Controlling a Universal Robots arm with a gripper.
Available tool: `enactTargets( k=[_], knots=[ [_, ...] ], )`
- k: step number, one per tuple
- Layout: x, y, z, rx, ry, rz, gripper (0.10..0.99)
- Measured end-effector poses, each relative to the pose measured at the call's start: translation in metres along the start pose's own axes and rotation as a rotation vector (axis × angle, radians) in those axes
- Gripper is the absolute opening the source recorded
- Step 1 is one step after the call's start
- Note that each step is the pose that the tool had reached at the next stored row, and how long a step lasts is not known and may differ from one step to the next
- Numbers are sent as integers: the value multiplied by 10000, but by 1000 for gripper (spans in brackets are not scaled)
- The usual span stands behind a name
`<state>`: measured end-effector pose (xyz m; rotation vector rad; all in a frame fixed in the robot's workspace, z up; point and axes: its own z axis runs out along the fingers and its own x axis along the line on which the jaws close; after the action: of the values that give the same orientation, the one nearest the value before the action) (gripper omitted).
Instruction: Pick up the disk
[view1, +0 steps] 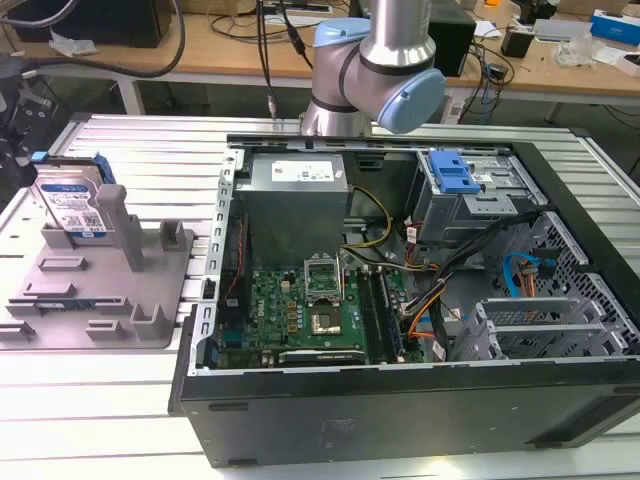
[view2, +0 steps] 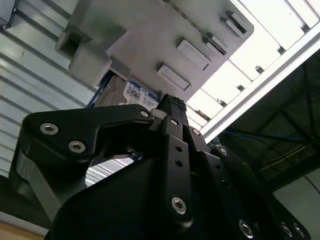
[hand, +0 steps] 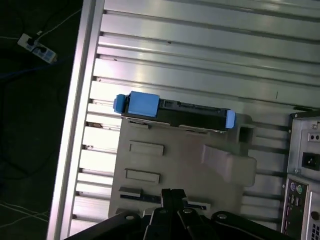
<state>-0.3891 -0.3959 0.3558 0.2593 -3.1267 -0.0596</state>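
Item one, the disk (view1: 68, 207): I see it standing on edge in the grey fixture (view1: 105, 295) at the exterior view's left, its label face towards the camera and blue rails at its sides. An upright post (view1: 112, 222) stands just in front of it. Item two, the fixture: it lies flat on the slatted aluminium table (view1: 130, 150), just beside the open computer case (view1: 420, 400). Item three, the gripper (hand: 173, 192): in the exterior view I see it at the disk's end of the fixture, close by the disk. Its two black fingers look pressed together with nothing between them. Item four, the arm (view1: 375, 70): a silver and pale blue joint rises behind the case. Item five, the case interior: green motherboard (view1: 300, 310) and blue-latched drive cage (view1: 465, 190), both exposed.
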Motion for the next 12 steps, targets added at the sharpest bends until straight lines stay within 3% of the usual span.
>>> enactTargets(
  k=[5, 7, 12],
  knots=[
    [0, 0, 1, 1, 52, -1333, 106],
    [0, 0, 5, 1, 88, -2297, 106],
    [0, 0, 11, 2, 145, -3779, 106]
  ],
)
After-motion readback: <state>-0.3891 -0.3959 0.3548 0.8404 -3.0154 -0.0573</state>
